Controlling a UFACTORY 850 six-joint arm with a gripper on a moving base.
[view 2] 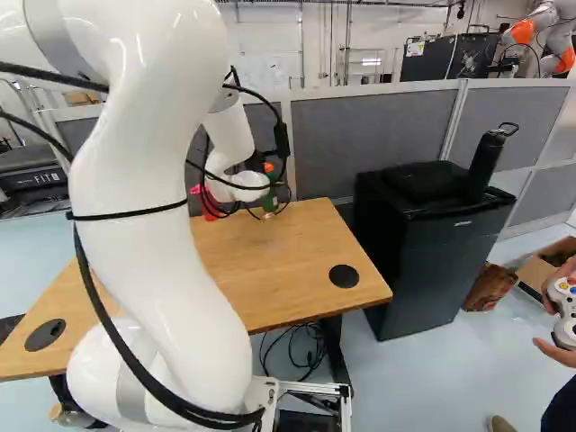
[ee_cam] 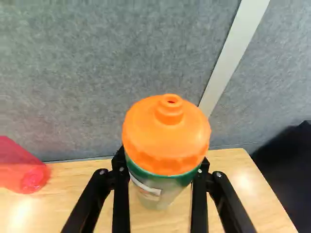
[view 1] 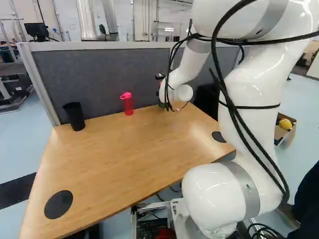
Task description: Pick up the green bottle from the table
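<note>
Gripping the green bottle (ee_cam: 160, 187) well beneath its orange cap (ee_cam: 165, 136), near the far edge of the counter (ee_cam: 235, 167), my hand (ee_cam: 162, 159) presses both sides; so low a grip could let the top swing into the partition (ee_cam: 97, 73) at twelve o'clock.
</note>
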